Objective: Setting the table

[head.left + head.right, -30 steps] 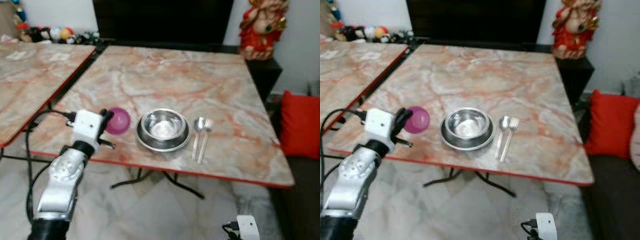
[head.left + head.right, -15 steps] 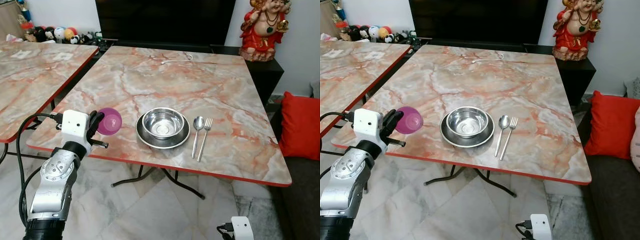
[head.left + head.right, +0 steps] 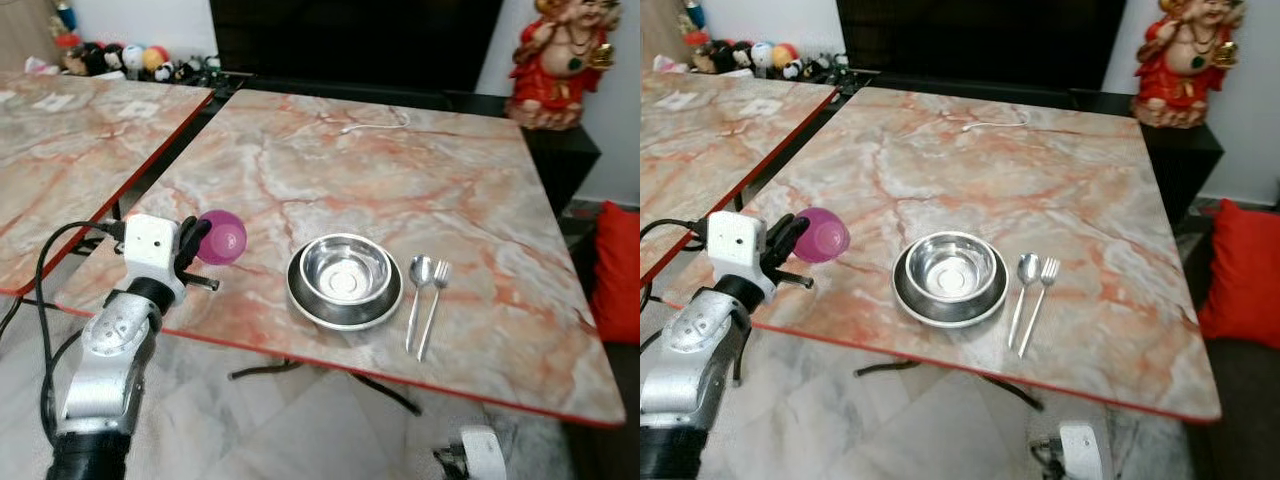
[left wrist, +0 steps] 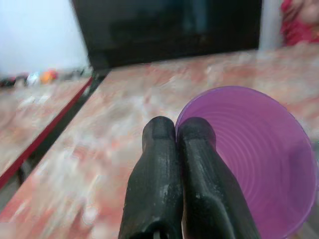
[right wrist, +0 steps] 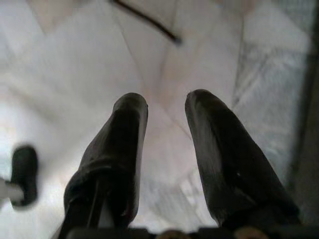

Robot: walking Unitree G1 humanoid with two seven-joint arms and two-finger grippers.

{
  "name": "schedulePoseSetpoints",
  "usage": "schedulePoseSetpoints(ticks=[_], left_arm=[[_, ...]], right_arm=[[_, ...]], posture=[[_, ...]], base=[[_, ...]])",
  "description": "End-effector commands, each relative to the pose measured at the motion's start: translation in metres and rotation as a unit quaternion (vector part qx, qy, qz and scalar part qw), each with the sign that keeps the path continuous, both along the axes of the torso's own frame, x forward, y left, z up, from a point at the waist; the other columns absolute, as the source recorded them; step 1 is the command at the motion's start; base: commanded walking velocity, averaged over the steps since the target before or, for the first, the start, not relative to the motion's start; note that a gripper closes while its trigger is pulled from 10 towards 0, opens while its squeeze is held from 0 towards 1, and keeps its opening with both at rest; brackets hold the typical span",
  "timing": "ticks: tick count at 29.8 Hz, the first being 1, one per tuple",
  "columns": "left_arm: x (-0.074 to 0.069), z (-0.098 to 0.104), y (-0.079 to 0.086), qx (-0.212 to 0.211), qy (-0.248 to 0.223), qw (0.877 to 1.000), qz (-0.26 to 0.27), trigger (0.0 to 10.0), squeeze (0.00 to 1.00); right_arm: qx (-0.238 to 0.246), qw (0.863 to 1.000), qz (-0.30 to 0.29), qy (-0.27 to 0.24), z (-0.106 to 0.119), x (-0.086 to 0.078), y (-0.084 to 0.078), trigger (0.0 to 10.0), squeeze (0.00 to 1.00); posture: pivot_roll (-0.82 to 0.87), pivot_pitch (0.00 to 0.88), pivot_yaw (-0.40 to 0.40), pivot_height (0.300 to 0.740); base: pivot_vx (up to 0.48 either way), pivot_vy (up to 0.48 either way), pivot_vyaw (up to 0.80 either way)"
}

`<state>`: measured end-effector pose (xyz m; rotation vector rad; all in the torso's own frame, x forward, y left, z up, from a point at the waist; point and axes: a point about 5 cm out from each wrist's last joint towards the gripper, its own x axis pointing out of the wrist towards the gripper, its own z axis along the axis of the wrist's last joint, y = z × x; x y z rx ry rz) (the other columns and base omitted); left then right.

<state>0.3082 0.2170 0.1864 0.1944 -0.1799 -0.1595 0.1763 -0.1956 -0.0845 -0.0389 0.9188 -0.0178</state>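
Far left: edge of a second marble table (image 3: 70, 150), cut off by the frame, a row of small toys (image 3: 120, 58) behind it too blurred to sort out. Next, left gripper (image 3: 196, 238) raised over the near left corner of the main marble table (image 3: 330, 170), two black fingers (image 4: 164, 164) pressed together on the rim of a purple cup (image 3: 222, 237). Cup tipped on its side, mouth facing the wrist, inside bare in the left wrist view; hard to tell whether off the tabletop or just touching it. Toward the middle, near the front edge: steel bowl (image 3: 346, 270) sitting in a steel plate (image 3: 344, 302), nothing in the bowl. Just right of the plate, spoon (image 3: 418, 285) and fork (image 3: 434, 300) lying side by side, close together. Far edge of the table: a thin white cable (image 3: 375, 123), partly blurred. Right: red figurine (image 3: 563, 62) on a dark cabinet, head cut off at the top; red cushion (image 3: 622, 270) cropped by the frame. Low right, right gripper (image 5: 164, 149) hanging over pale floor tiles (image 5: 75, 59), fingers apart, gripping nothing.
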Motion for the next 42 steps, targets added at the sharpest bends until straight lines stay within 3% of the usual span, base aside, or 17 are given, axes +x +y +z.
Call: schedulePoseSetpoints(ticks=[1, 9, 11, 15, 20, 22, 30, 34, 40, 42], left_arm=[[0.002, 0.006, -0.011, -0.005, -0.011, 1.000, -0.026, 10.0, 0.00], [0.010, 0.010, -0.016, -0.007, 0.012, 0.999, -0.052, 10.0, 0.00], [0.015, 0.012, -0.016, -0.024, 0.018, 0.998, -0.055, 10.0, 0.00], [0.029, 0.013, -0.019, -0.049, 0.054, 0.995, -0.069, 10.0, 0.00], [0.041, 0.008, -0.022, -0.037, 0.109, 0.991, -0.074, 10.0, 0.00], [0.049, 0.004, -0.021, -0.030, 0.144, 0.987, -0.060, 10.0, 0.00], [0.062, 0.002, -0.017, -0.021, 0.179, 0.983, -0.016, 10.0, 0.00], [0.068, 0.003, -0.023, -0.051, 0.196, 0.979, -0.010, 10.0, 0.00], [0.070, -0.008, -0.031, -0.065, 0.231, 0.971, -0.013, 10.0, 0.00], [0.071, -0.010, -0.029, -0.065, 0.235, 0.970, 0.007, 10.0, 0.00]], right_arm=[[-0.008, 1.000, -0.006, 0.010, -0.002, -0.007, -0.008, 10.0, 0.00], [-0.008, 1.000, -0.007, 0.008, -0.001, -0.005, -0.008, 10.0, 0.00], [-0.007, 1.000, -0.008, 0.007, -0.001, -0.004, -0.008, 10.0, 0.00], [-0.007, 1.000, -0.014, 0.005, 0.000, -0.003, -0.007, 10.0, 0.00], [-0.006, 1.000, -0.019, 0.003, 0.000, -0.002, -0.007, 10.0, 0.00], [-0.005, 1.000, -0.018, 0.005, -0.001, -0.003, -0.006, 10.0, 0.00], [-0.004, 1.000, -0.011, 0.008, -0.002, -0.004, -0.003, 10.0, 0.00], [-0.005, 1.000, -0.009, 0.007, -0.002, -0.004, -0.004, 10.0, 0.00], [-0.004, 1.000, -0.016, 0.008, -0.002, -0.005, -0.003, 10.0, 0.00], [-0.004, 1.000, -0.015, 0.010, -0.003, -0.006, -0.003, 10.0, 0.00]], posture=[[0.07, 0.007, -0.020, 0.740], [0.07, 0.019, -0.015, 0.740], [0.07, 0.021, -0.013, 0.740], [0.05, 0.025, -0.004, 0.740], [0.04, 0.017, -0.003, 0.740], [0.05, 0.000, -0.001, 0.740], [0.05, 0.000, 0.006, 0.740], [0.05, 0.000, 0.000, 0.740], [0.05, 0.000, 0.005, 0.740], [0.05, 0.000, 0.003, 0.740]], base=[[0.296, 0.000, 0.00], [0.031, 0.000, 0.00], [0.000, 0.000, 0.00], [0.000, 0.000, 0.00], [0.000, 0.000, 0.00], [0.000, 0.000, 0.00], [0.000, 0.000, 0.00], [0.000, 0.000, 0.00], [0.000, 0.000, 0.00], [0.000, 0.000, 0.00]])
